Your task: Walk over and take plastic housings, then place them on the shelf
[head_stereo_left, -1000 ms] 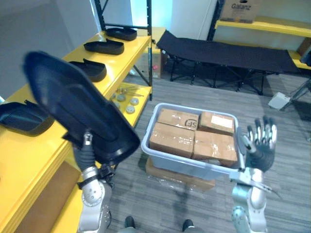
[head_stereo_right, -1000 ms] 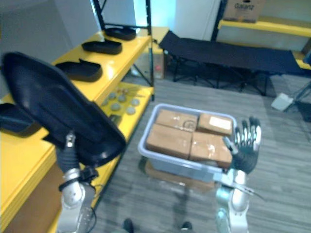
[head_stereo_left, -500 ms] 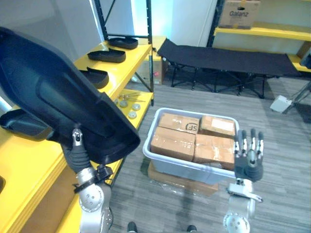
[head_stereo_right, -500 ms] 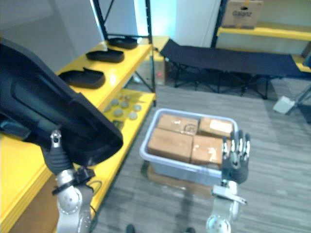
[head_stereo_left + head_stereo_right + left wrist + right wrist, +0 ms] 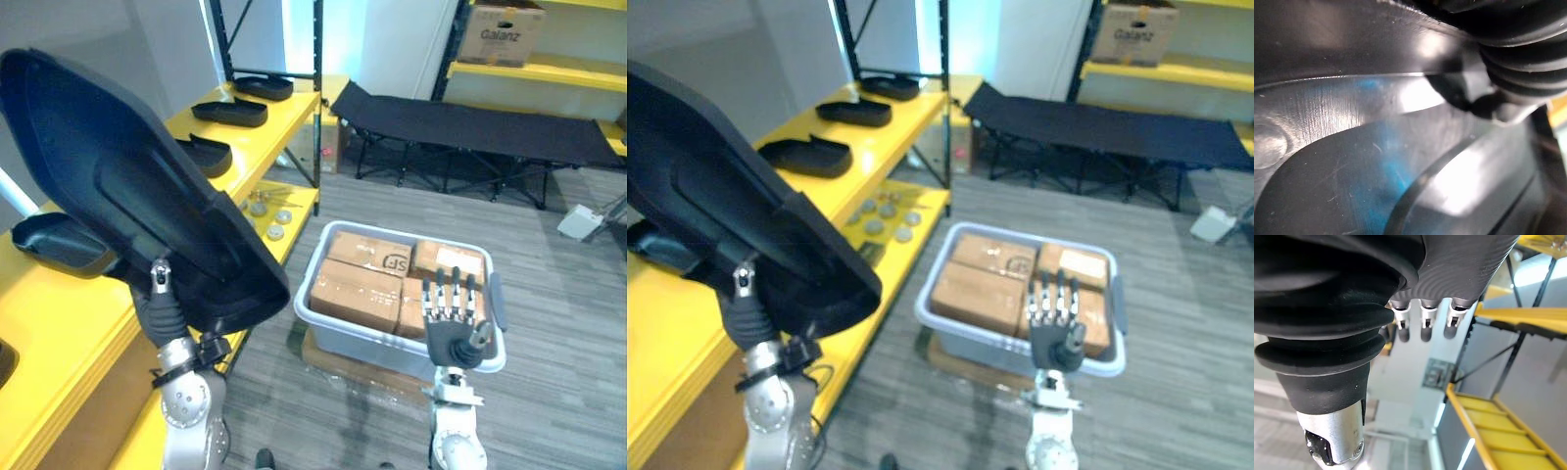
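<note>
Left eye view: the left robot hand [image 5: 162, 308] grasps a large black plastic housing [image 5: 127, 186], thumb on its near face, the shell rising above it; the yellow shelf [image 5: 69, 328], carrying more housings [image 5: 54, 243], lies just left of that hand; the right robot hand [image 5: 451, 318] is released, upright before a grey bin [image 5: 328, 321] of cardboard boxes [image 5: 355, 289]. Left wrist view: the housing's glossy face sits against the hand. Right wrist view: fingers [image 5: 1422, 328] straight.

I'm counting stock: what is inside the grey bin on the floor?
Brown cardboard boxes, four visible tops, packed side by side. The right hand, held open in front, covers part of one; anything beneath them is hidden.
</note>
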Available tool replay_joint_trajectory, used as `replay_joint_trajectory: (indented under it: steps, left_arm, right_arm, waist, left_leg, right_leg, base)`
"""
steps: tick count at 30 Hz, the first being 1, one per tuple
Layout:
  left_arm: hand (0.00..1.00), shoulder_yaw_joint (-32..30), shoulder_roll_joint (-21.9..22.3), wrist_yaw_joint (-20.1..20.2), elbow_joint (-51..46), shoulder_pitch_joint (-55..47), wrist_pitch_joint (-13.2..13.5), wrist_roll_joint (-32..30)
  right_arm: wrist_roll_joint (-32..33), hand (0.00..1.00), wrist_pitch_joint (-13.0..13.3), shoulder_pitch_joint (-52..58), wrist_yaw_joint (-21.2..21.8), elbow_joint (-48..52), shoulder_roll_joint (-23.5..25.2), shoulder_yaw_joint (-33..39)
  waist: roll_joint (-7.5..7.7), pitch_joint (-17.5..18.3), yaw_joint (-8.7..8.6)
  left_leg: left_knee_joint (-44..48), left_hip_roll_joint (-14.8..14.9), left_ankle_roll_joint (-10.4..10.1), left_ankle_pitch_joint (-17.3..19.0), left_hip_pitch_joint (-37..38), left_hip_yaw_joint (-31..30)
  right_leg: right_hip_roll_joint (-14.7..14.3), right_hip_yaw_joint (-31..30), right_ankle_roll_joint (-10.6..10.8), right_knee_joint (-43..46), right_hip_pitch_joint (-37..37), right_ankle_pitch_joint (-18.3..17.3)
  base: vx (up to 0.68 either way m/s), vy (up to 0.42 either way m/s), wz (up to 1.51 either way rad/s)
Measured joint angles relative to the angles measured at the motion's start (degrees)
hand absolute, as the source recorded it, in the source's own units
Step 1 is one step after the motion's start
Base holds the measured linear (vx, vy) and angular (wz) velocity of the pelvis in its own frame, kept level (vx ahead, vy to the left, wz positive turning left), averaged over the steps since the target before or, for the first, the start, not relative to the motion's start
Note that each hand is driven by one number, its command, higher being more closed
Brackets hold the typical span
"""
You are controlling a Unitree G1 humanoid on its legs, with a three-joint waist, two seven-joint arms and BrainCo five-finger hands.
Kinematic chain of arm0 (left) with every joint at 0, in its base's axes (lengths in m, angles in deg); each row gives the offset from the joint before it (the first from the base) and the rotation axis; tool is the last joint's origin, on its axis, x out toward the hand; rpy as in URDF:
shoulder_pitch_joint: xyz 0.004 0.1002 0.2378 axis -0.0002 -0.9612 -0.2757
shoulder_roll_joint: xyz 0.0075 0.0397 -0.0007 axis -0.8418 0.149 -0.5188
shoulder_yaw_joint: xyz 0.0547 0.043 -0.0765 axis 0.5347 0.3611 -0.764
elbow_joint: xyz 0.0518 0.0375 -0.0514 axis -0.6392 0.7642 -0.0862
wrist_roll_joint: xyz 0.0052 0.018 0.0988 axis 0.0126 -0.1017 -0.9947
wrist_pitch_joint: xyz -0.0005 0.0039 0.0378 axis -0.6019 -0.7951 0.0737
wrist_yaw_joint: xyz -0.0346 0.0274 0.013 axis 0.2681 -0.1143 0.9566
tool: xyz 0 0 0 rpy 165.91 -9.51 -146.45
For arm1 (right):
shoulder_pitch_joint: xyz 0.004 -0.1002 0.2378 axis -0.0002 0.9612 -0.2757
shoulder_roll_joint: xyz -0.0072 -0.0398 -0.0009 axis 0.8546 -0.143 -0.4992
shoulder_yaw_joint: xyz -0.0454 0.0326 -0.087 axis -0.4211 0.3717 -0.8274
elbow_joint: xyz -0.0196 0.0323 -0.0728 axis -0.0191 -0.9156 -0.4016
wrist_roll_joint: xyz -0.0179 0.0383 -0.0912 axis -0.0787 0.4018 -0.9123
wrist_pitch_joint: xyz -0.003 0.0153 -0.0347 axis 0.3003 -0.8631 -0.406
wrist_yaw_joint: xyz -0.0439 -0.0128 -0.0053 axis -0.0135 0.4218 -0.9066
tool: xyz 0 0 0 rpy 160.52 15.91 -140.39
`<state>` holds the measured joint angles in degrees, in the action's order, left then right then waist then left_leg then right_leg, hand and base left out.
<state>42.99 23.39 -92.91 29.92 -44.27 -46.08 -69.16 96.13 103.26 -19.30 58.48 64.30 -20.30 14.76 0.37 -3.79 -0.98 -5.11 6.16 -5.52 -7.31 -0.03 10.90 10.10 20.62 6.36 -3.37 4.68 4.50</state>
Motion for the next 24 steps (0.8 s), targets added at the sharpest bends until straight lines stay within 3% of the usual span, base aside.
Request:
replay_joint_trajectory:
  steps: [4, 8, 14, 18, 19, 24]
  left_arm:
    - [1.00, -0.75, 0.60, -4.28, -1.02, -1.13, -0.03, -6.46]
    - [1.00, -5.57, 0.97, -7.98, -6.85, -4.39, -0.11, -10.54]
    - [1.00, -13.23, 1.04, -9.62, -11.61, -9.11, -0.01, -13.57]
    - [1.00, -16.65, 0.97, -9.53, -13.25, -11.29, 0.70, -16.52]
    - [1.00, -18.10, 0.97, -9.11, -13.68, -11.58, 2.04, -16.76]
    - [1.00, -21.50, 0.75, -4.20, -15.83, -11.50, 6.61, -14.87]
  right_arm:
    - [-8.71, 0.00, -0.04, -0.14, -0.79, -0.11, -0.22, 0.94]
    - [-16.00, 0.00, -0.01, -1.51, -3.40, -0.07, -0.37, -0.97]
    - [-35.62, 0.00, 0.98, -10.07, -13.94, -0.20, -2.02, -10.24]
    - [-45.08, 0.00, 2.34, -16.52, -20.83, -1.49, -3.46, -13.05]
    - [-47.55, 0.00, 2.63, -18.24, -23.07, -2.18, -3.78, -13.15]
    - [-53.66, 0.00, 2.89, -20.28, -31.00, -2.22, -4.98, -13.11]
  waist:
    - [0.02, 0.01, 0.09]
    - [-0.17, 0.23, 0.66]
    - [-0.12, 0.17, 5.66]
    - [-0.06, 0.09, 8.97]
    - [-0.01, 0.06, 10.38]
    - [0.80, -0.60, 12.54]
  left_leg:
    - [0.00, -0.36, -0.20, 0.02, -0.08, -1.58]
    - [0.01, -1.23, 0.02, -0.22, -1.79, -4.99]
    - [0.02, -2.83, 0.00, -1.61, -4.07, -11.88]
    - [0.03, -4.15, 0.30, -1.84, -4.17, -15.39]
    - [0.03, -4.41, 0.35, -1.86, -4.19, -15.70]
    - [0.05, -5.90, 1.28, -2.01, -4.32, -16.89]
  right_leg:
    - [0.28, 1.56, 0.38, 0.28, 0.69, -0.63]
    - [0.69, 5.08, 0.71, 0.22, 1.51, -0.94]
    - [1.03, 12.34, 1.25, 0.47, 3.81, -1.85]
    - [1.77, 15.82, 1.94, 1.58, 5.74, -3.44]
    - [1.99, 16.15, 2.10, 1.97, 5.79, -3.74]
    - [3.90, 16.63, 1.80, 5.09, 5.25, -5.32]
  base:
    - [-0.02, 0.003, 0.21]
    - [-0.01, 0.007, 0.41]
    - [0.00, 0.002, 0.60]
    - [0.00, 0.013, 0.55]
    - [0.01, 0.038, 0.29]
    - [0.01, 0.048, 0.15]
